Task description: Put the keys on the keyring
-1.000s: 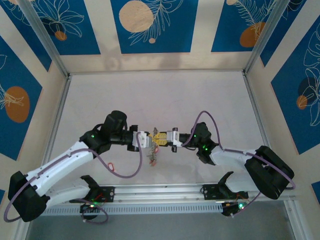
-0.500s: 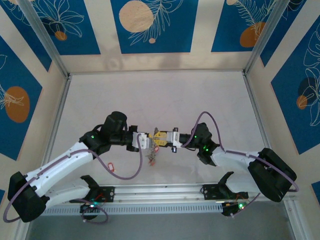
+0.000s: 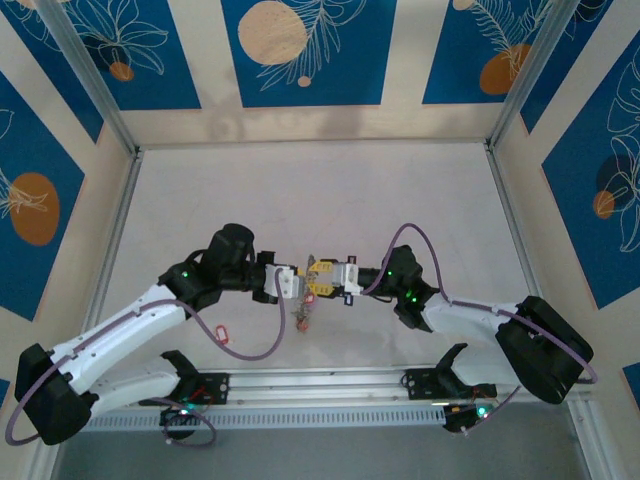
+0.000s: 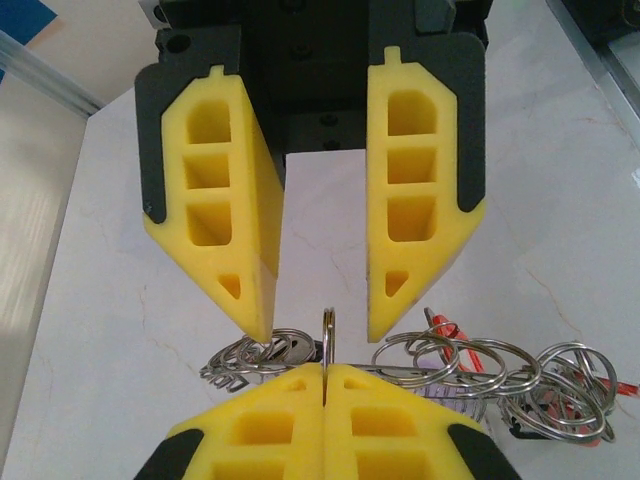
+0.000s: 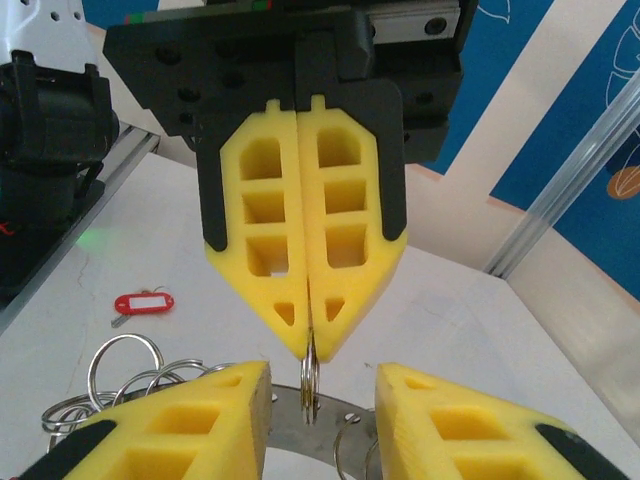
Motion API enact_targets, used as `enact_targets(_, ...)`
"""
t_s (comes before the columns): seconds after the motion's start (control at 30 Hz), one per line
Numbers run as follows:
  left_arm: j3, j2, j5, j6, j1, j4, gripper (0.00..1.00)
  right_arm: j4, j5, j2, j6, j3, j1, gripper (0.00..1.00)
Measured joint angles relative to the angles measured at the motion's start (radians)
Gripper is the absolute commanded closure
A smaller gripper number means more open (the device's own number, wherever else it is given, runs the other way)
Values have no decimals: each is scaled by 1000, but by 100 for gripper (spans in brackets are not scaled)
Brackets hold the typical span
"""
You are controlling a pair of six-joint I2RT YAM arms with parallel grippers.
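Blue wall panels (image 3: pixel 300 50) with orange circles stand around the white table (image 3: pixel 400 200). Above its middle, toward the near edge, the two arms meet nose to nose. The left gripper (image 4: pixel 327 372) is clenched on a thin wire loop of the keyring (image 5: pixel 310 385), which is seen edge-on between its pads. The other loops and the keys (image 3: pixel 304 318) hang below it, off the table. The right gripper (image 5: pixel 322 392) faces it with its jaws apart, one finger on each side of the held loop, and neither finger seems to touch it.

One loose key with a red tag (image 5: pixel 143 303) lies flat on the table toward the near left corner, beside the left arm.

I judge that the step in hand is steadying the ring while the right side is free. The next move probably calls for the right gripper to close on the held loop. The left must keep its pinch firm, because the loop is thin and could turn.
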Motion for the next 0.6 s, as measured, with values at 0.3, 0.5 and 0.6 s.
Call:
enact_targets(0.3, 0, 0, -4, 0, -8, -9, 100, -31, 12, 4, -7, 0, 4, 73)
enact_targets(0.5, 0, 1, -6, 0, -9, -15, 100, -48, 34, 4, -22, 8, 19, 89)
enact_targets(0.6, 11, 13, -19, -1, -9, -22, 100, -60, 38, 10, -23, 18, 24, 100)
